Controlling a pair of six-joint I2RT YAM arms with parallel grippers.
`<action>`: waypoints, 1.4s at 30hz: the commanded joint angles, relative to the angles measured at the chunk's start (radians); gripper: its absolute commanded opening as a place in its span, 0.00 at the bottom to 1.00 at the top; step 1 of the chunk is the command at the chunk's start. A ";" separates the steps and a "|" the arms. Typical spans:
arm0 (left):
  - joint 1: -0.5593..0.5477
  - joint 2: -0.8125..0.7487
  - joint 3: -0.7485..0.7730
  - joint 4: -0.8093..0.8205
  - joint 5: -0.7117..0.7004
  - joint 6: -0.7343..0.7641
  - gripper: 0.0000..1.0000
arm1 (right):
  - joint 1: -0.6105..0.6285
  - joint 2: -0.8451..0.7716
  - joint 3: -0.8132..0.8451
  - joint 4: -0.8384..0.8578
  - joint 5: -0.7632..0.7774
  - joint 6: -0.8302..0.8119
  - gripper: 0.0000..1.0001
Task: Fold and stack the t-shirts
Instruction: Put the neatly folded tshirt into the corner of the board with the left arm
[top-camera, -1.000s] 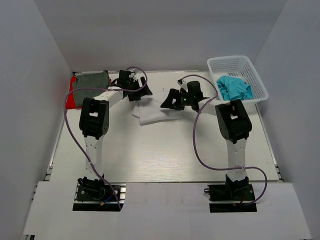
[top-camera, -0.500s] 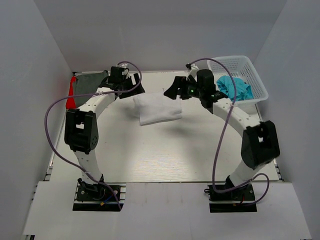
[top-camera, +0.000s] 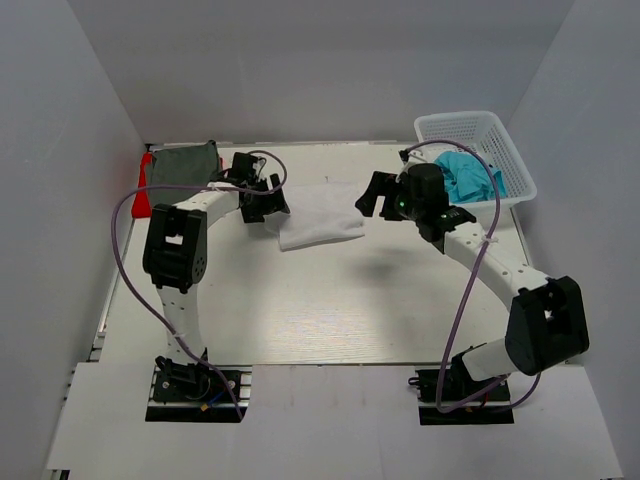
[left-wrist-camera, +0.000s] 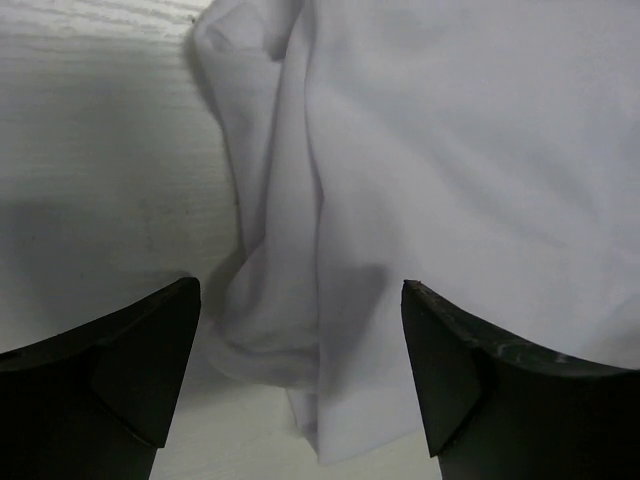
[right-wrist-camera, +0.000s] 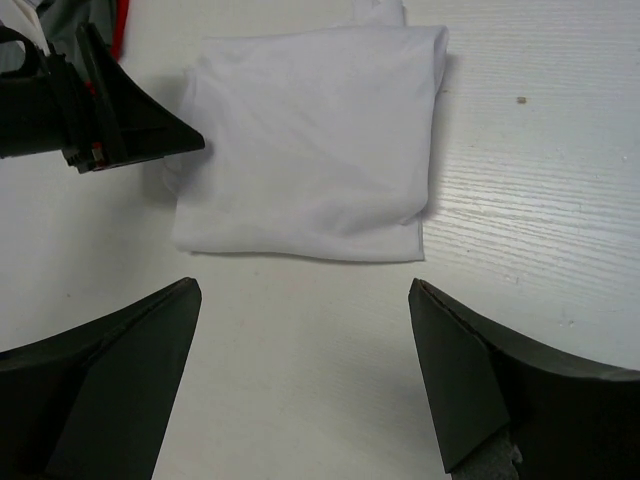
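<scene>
Now only the right arm stands apart from the white shirt; the left is over its edge. A second ago both pincers crowded above the cloth and hid part of it; half a second ago they sat farther toward 12 o'clock. The left pincer has since dropped to the shirt's 9 o'clock edge, and the right pincer hangs off its 3 o'clock edge with its arm stretched out and the elbow swung toward 4 o'clock. The shirt itself has barely shifted in the last half second.

It lies on the bench, a little toward 12 o'clock from the middle, folded into a rough, slightly skewed rectangle. From the right wrist, the top layer of the white shirt is smooth, with loose, uneven folds along the side edges. From the left wrist, the near edge of the white shirt is rumpled, with loose layers bunched into soft folds.

The left pincer is spread wide with nothing gripped, that rumpled edge showing between its jaws. The right pincer is also spread wide and holds nothing.

A grey shirt lies on a red shirt in the 10 o'clock corner. A teal shirt sits crumpled in the white basket at 2 o'clock.
</scene>
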 joint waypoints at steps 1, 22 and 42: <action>-0.018 0.055 0.050 0.000 0.032 -0.006 0.90 | -0.004 0.025 0.006 -0.004 0.033 -0.004 0.90; -0.034 0.118 0.379 -0.175 -0.112 0.230 0.00 | -0.041 0.031 -0.063 0.032 0.162 0.016 0.90; 0.093 0.003 0.672 -0.250 -0.348 0.617 0.00 | -0.053 0.085 -0.038 -0.007 0.201 0.008 0.90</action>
